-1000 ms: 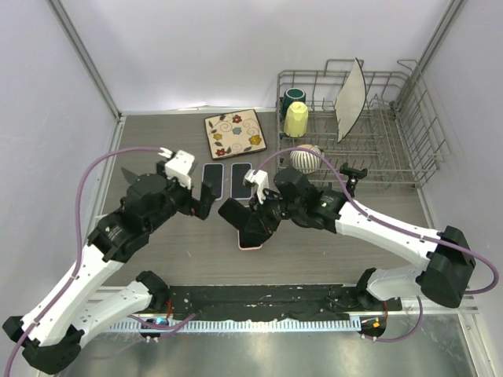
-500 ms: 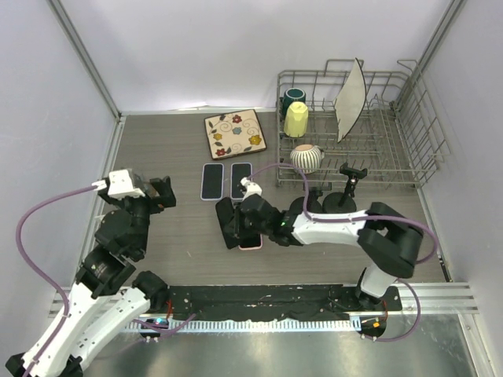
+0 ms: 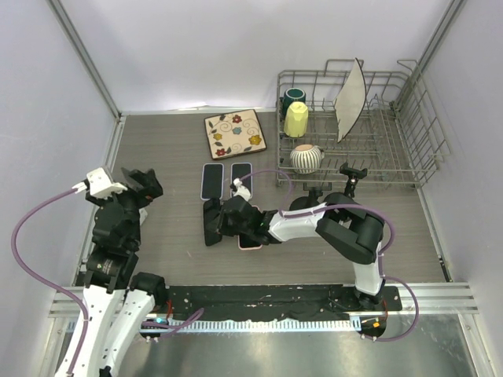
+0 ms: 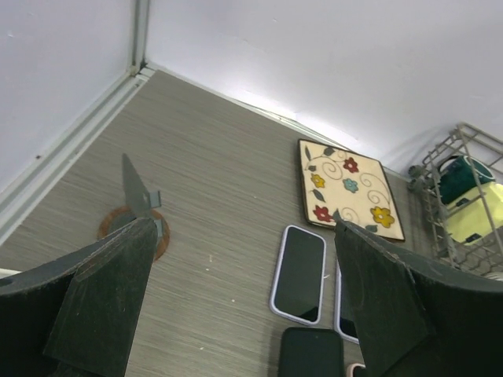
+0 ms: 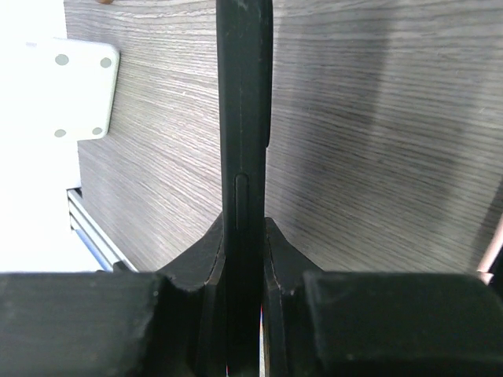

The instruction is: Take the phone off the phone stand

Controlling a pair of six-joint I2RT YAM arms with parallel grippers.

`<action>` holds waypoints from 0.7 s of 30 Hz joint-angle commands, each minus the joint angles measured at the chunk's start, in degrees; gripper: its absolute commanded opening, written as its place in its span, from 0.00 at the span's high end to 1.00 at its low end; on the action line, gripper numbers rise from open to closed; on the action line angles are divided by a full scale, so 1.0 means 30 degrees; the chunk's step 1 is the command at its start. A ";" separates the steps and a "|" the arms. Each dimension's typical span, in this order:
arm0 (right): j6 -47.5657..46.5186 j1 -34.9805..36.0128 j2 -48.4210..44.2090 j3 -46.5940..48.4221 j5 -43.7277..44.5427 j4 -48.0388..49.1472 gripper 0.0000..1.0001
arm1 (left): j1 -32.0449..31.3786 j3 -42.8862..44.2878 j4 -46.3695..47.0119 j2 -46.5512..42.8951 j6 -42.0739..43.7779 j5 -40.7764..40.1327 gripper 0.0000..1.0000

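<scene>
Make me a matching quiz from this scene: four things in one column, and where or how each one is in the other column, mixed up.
Column one:
1. black phone
2. left fingers
3. floral mat
4. white plate

Column two:
a. standing on edge in the dish rack
b. lying flat on the table near the back wall
c. spread open, holding nothing
d. pinched edge-on between the right fingers

Pairs: 1-d, 2-c, 3-b, 4-a

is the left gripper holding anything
No, the left gripper stands wide open, with the table and phones showing between its jaws.
</scene>
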 commanded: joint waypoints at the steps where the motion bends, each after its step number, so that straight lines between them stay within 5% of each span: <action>1: 0.1641 0.0143 -0.0417 0.0630 -0.0242 0.2026 0.92 | 0.0091 0.0117 0.0819 0.0085 -0.0791 0.0776 0.00; 15: 0.3400 0.0172 -0.0828 -0.1568 -0.0827 0.2405 0.67 | 0.0120 -0.0117 0.1171 0.0524 -0.0879 0.1890 0.02; 21: 0.3109 0.0172 -0.1792 -0.2271 -0.0508 0.2555 0.41 | 0.0120 -0.0117 0.1200 0.0671 -0.0791 0.1919 0.02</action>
